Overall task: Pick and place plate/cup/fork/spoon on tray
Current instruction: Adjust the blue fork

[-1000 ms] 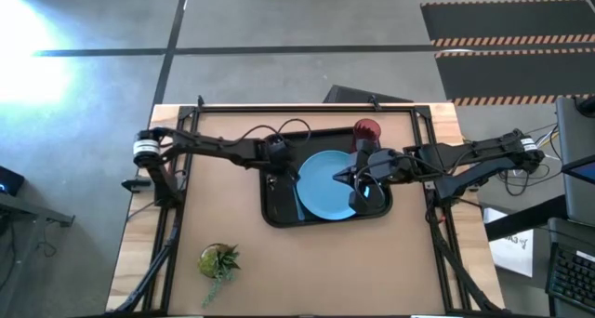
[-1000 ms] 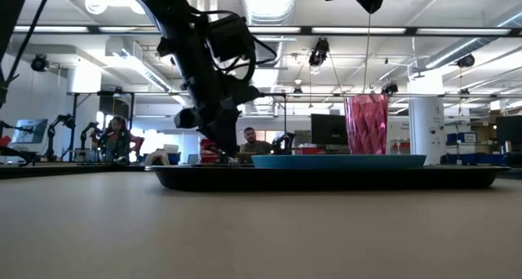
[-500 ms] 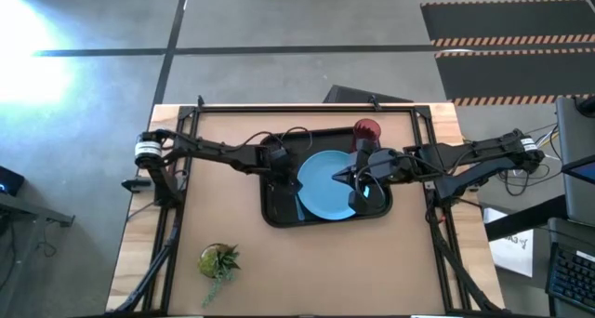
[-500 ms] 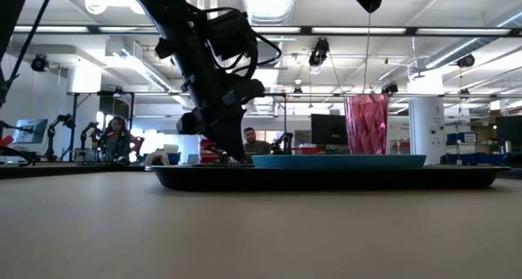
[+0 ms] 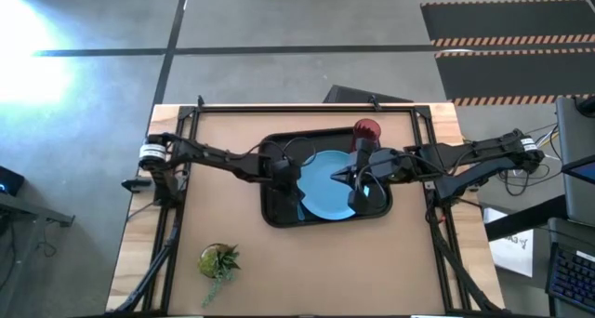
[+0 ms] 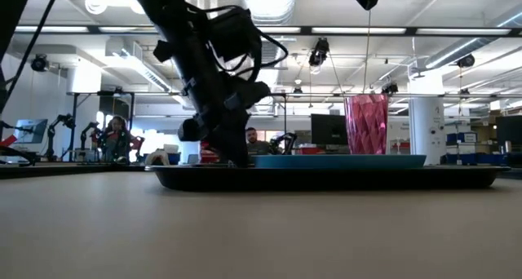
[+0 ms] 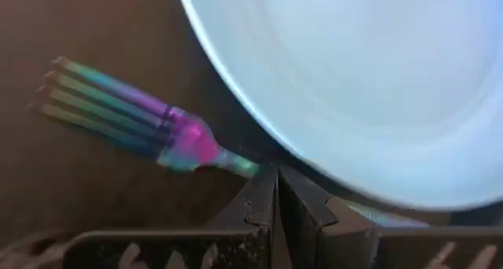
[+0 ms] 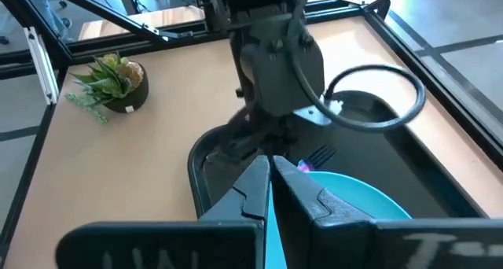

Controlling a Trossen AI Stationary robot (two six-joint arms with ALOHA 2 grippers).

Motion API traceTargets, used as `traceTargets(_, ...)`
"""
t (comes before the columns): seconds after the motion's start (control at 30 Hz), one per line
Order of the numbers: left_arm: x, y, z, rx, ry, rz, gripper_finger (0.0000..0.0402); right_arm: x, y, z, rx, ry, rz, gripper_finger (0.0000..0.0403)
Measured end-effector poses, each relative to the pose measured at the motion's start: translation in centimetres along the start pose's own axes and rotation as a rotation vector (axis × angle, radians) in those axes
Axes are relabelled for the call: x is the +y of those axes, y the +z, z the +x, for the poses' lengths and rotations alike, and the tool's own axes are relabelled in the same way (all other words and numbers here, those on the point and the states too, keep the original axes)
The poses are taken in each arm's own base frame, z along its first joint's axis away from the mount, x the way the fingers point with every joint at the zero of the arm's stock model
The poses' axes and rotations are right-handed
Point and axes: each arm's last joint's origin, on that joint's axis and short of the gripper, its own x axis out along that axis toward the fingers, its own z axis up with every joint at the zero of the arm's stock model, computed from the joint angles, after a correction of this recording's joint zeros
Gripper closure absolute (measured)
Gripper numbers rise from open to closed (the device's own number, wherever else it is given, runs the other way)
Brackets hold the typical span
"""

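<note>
Left wrist view: closed left gripper [image 7: 277,192] is over the fork [image 7: 130,123] beside the plate [image 7: 354,80]

You get strong white glare on the grey concrete floor [image 5: 56,39] at nine to ten o'clock in the high view. In the low view, long ceiling light strips [image 6: 269,2] backlight the scene, so the dark robot arm [image 6: 204,75] reads as silhouette. Your left wrist view is soft: the round light-blue plate [image 7: 361,80] blurs, and the iridescent fork tines [image 7: 110,112] smear.
</note>
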Motion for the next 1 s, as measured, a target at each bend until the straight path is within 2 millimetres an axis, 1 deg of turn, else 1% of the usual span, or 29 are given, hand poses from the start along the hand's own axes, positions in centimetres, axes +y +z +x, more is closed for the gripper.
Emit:
traceTargets(0.1, -0.17, 0.00, 0.82, 0.000, -0.008, 0.001, 0.0402, 0.00, 0.00, 0.00, 0.000, 0.000, 0.001, 0.0394)
traceTargets(0.27, -0.95, 0.78, 0.46, -0.034, -0.040, 0.011, 0.0402, 0.00, -0.01, 0.00, 0.001, 0.000, 0.013, 0.0394)
traceTargets(0.6, -0.66, 0.32, 0.55, -0.008, -0.031, 0.030, 0.0402, 0.00, -0.01, 0.00, 0.001, 0.000, 0.011, 0.0394)
traceTargets(1.0, -0.76, 0.46, 0.70, -0.026, -0.047, 0.029, 0.0402, 0.00, -0.01, 0.00, 0.001, 0.000, 0.011, 0.0394)
